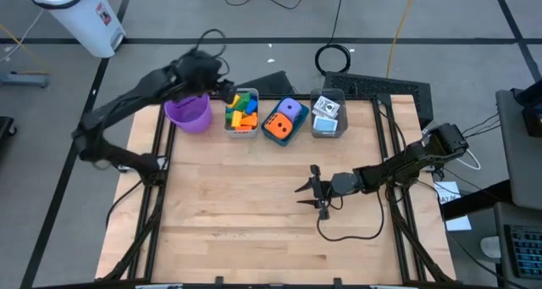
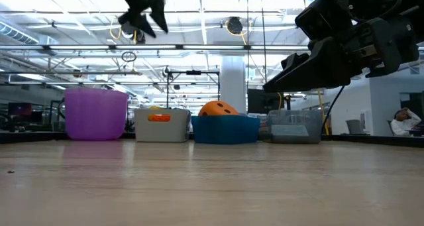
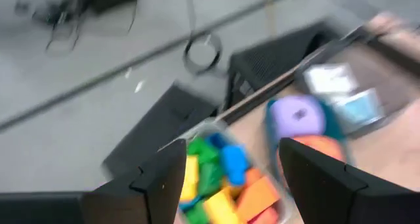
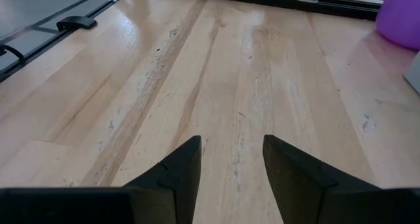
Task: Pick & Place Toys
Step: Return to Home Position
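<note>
Toys are all in the bins along the far side of the table (image 1: pixel 237 217); I see none loose on the wood. On the left stands the purple cup (image 1: pixel 188 113). The left gripper (image 1: pixel 218 84) hangs high, between the cup and the grey bin (image 2: pixel 162 128), its fingers wide apart with nothing in them. The bricks (image 1: pixel 241 109) lie just below it, inside that bin. Next comes the blue bin (image 2: pixel 225 130) with the dice (image 1: pixel 279 126), then the clear bin (image 2: pixel 295 126) with the printed cubes (image 1: pixel 327 111). The right gripper (image 1: pixel 310 191) is low over bare wood, well apart from the bins, fingers only partly open and holding nothing. So the left arm is nearer the toys, and I think both arms only need to pull back
</note>
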Action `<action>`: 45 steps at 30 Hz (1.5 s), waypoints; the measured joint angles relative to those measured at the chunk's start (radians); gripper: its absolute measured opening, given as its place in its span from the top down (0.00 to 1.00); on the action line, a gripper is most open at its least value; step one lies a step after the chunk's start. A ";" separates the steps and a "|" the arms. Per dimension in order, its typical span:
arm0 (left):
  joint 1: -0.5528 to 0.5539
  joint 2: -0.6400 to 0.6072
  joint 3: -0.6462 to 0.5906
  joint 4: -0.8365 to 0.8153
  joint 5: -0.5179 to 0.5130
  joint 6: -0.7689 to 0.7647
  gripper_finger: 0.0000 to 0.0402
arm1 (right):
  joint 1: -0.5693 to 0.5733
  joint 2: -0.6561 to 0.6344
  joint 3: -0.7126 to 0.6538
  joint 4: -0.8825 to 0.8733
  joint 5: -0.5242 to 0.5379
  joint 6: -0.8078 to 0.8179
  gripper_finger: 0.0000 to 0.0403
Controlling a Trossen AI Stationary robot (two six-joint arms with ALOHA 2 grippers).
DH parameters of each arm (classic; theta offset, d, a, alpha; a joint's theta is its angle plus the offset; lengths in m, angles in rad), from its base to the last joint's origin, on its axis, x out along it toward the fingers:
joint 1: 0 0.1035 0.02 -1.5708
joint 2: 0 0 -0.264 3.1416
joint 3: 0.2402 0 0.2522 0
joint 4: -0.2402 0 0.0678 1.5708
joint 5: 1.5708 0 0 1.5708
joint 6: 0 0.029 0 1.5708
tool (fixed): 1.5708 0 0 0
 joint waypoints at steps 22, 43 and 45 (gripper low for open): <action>-0.276 -0.745 -0.973 0.914 0.261 0.081 0.37 | 0.000 0.000 0.000 0.047 0.003 0.014 0.62; -0.518 -0.892 -1.311 1.176 0.360 0.128 0.82 | 0.002 -0.405 -0.109 -0.049 0.078 -0.030 0.62; -0.535 -0.892 -1.318 1.191 0.360 0.132 0.85 | -0.003 -0.503 -0.181 -0.022 0.082 -0.033 0.62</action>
